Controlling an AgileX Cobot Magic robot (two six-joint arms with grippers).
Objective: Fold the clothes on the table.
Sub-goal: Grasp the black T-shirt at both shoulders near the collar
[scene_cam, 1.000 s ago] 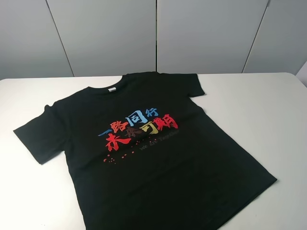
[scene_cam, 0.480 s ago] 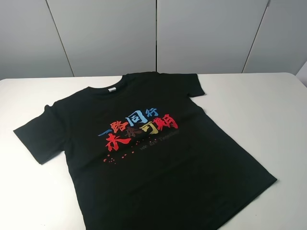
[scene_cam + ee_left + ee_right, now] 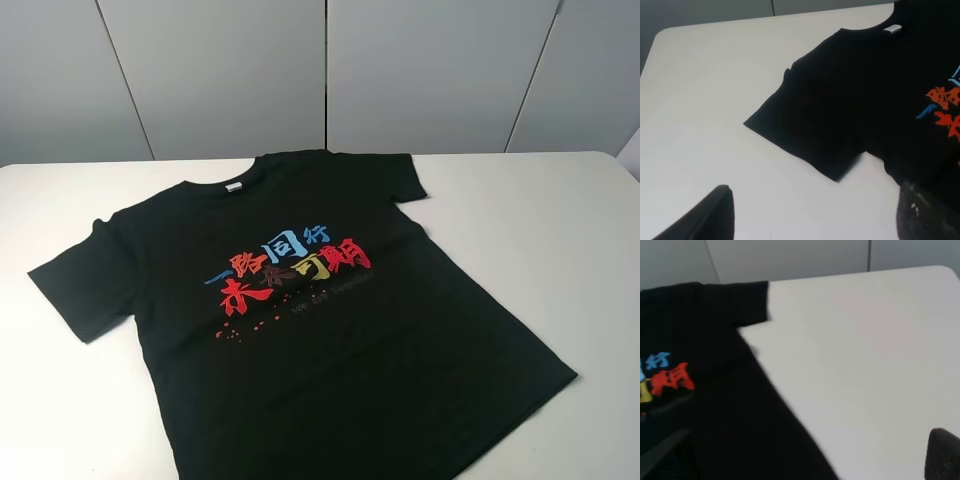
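The table (image 3: pixel 560 230) is plain white with a smooth top, and it is much wider than what lies on it; in my left wrist view I see one of its rounded corners (image 3: pixel 660 36). Behind its far edge stands a wall of pale grey panels (image 3: pixel 220 70), flat and bare, divided by thin dark seams: one upright, the others leaning a little in the high view. On the table the black T-shirt (image 3: pixel 300 300) lies spread out flat with the front up, the collar toward the wall and the hem toward me, where it runs out of the high view's lower edge. It is turned a little, so the left sleeve (image 3: pixel 80 285) lies nearer to me and the right sleeve (image 3: pixel 405 178) lies close to the far edge. The red, blue and yellow characters (image 3: pixel 290 268) sit on the chest, and a small white neck label (image 3: pixel 234 186) shows inside the collar. My left gripper (image 3: pixel 817 202) hangs above the bare table just beside the left sleeve, its two fingers spread wide with nothing between them. My right gripper (image 3: pixel 800 452) hangs over the side edge of the shirt below the right sleeve, also spread wide, holding nothing.
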